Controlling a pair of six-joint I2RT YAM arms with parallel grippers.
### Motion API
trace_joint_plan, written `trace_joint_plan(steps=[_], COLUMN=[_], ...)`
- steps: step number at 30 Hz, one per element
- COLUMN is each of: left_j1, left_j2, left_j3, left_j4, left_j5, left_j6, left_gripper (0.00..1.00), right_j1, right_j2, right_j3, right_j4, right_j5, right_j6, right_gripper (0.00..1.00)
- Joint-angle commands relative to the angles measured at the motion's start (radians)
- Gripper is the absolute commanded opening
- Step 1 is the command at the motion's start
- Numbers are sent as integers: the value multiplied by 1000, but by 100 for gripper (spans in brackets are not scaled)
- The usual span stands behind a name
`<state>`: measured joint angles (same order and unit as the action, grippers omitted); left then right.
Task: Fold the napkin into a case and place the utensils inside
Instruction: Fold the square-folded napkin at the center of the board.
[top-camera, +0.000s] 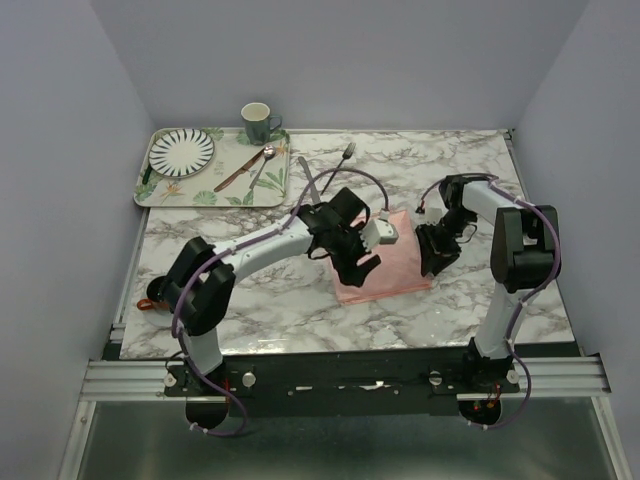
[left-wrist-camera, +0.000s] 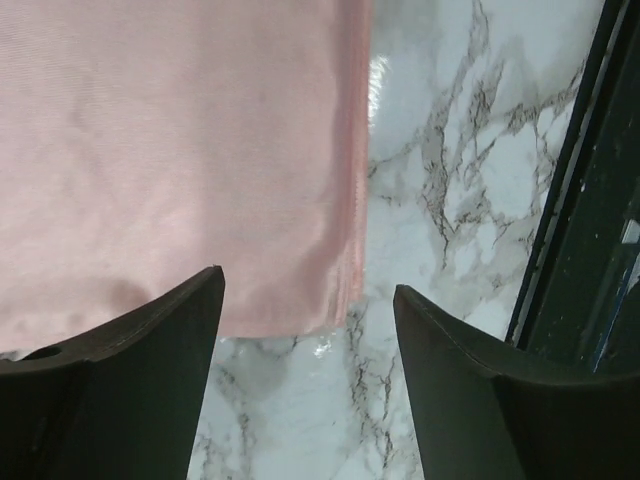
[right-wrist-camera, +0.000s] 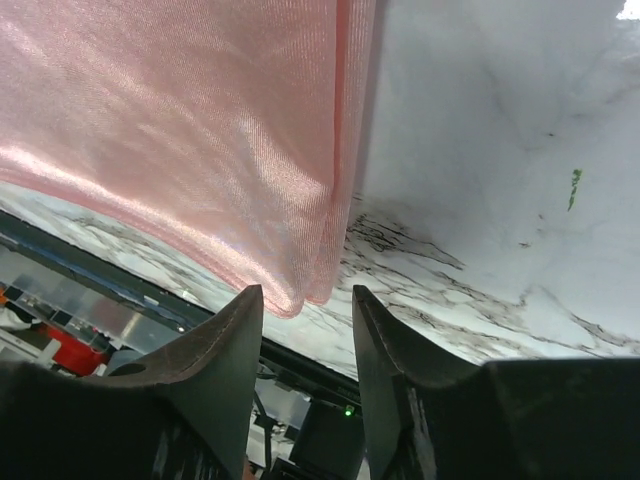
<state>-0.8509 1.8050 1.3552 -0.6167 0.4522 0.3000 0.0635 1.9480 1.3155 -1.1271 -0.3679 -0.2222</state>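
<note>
The salmon-pink napkin (top-camera: 396, 262) lies folded into a rectangle on the marble table (top-camera: 250, 300), between my two arms. My left gripper (top-camera: 352, 268) hangs over its left part. In the left wrist view the left gripper (left-wrist-camera: 307, 285) is open, with a layered corner of the napkin (left-wrist-camera: 180, 150) between its tips and nothing clamped. My right gripper (top-camera: 436, 262) is at the napkin's right edge. In the right wrist view the right gripper (right-wrist-camera: 307, 292) is also open, and a rounded fold of the napkin (right-wrist-camera: 200, 130) reaches just between its fingertips. The fork (top-camera: 346, 155) and knife (top-camera: 304, 169) lie at the back.
A leaf-patterned tray (top-camera: 200, 192) at the back left carries a striped plate (top-camera: 181, 150), a spoon (top-camera: 262, 166) and a brown-handled utensil (top-camera: 236, 176). A green mug (top-camera: 257, 122) stands on it. Walls close in both sides and the back.
</note>
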Motion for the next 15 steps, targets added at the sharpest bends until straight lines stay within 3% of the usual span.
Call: trace_joint_plan(steps=[1, 6, 11, 15], left_j1=[110, 170, 237, 370], left_j2=[-107, -197, -249, -256], left_j3=[27, -27, -59, -103], left_j4=[47, 175, 297, 431], left_j5=[23, -26, -49, 69], left_j6=[-88, -186, -327, -513], left_gripper=[85, 90, 96, 99], right_j1=[-5, -4, -5, -5], right_j2=[-8, 31, 69, 80], right_j3=[1, -22, -28, -30], right_j4=[-19, -13, 1, 9], right_j5=[-29, -72, -74, -66], right_j6=[-12, -16, -28, -32], right_gripper=[50, 52, 37, 26])
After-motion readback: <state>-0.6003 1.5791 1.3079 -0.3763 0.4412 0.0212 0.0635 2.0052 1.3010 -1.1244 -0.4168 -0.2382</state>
